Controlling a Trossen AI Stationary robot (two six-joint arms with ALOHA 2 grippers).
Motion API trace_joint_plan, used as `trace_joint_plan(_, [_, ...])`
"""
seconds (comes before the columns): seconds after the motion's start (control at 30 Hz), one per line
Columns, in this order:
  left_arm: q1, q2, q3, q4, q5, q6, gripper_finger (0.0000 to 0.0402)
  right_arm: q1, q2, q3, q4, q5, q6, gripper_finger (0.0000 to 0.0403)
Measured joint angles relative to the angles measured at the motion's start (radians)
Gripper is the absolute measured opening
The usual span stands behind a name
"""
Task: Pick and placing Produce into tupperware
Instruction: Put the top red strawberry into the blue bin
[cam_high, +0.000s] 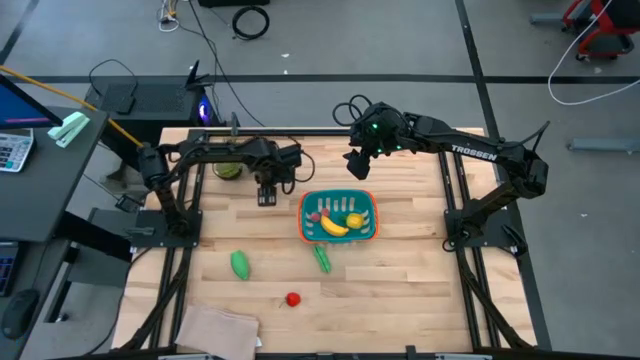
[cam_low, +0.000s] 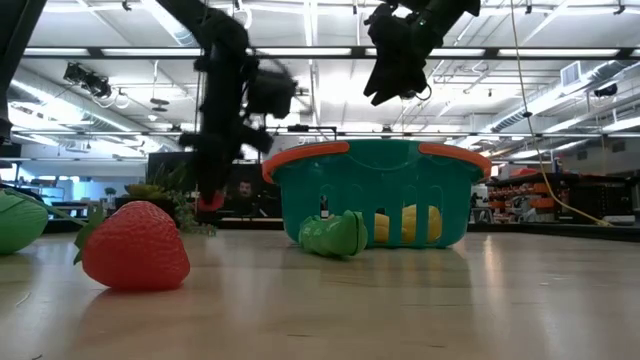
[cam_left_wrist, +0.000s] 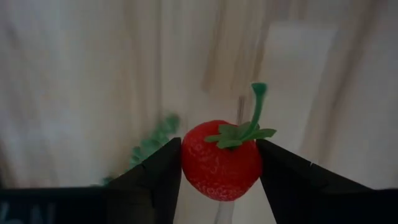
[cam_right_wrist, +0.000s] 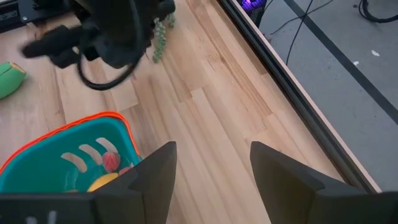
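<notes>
The left end effector (cam_left_wrist: 219, 163) is clamped on a small red strawberry (cam_left_wrist: 222, 160) with a green leafy cap and stem, one dark finger (cam_left_wrist: 155, 180) pressed to each side of the fruit; seen from above, this end effector (cam_high: 267, 192) hangs over the far-left part of the surface (cam_high: 400, 290), just to the left of the tupperware (cam_high: 303, 212), with the spiky green plant (cam_high: 229, 169) near the far edge behind it. The tupperware, a teal basket with an orange-red rim, sits near the middle of the surface and holds a yellow banana (cam_high: 334, 226), a yellow chunk (cam_high: 355, 220) and two small red pieces (cam_high: 311, 216). The right end effector (cam_high: 360, 163) hovers above the far edge of the surface, just beyond the tupperware's far-right corner, its fingers (cam_right_wrist: 153, 171) about half open and empty. Outside the basket, a green pod (cam_high: 322, 259) lies just beside its near wall, a second green piece (cam_high: 240, 264) lies farther toward the left edge, and another red strawberry (cam_high: 293, 298) rests near the near edge, well apart from both end effectors. A tan cloth (cam_high: 215, 328) lies at the near-left corner.
</notes>
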Motion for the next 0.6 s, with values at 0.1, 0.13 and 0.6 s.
trace_joint_plan(0.1, [-0.023,0.0,0.116,-0.058,0.0,0.0,0.0188,0.0,0.0,0.0,0.0,0.005,-0.001,0.0214])
trace_joint_plan(0.13, [-0.033,0.0,0.156,-0.067,0.0,0.0,0.0187,0.0,0.0,0.0,0.0,0.029,-0.001,0.0214])
trace_joint_plan(0.6, [-0.265,0.012,0.354,0.059,0.032,-0.11,0.0189,-0.095,-0.004,0.0,-0.009,0.435,0.003,0.0214])
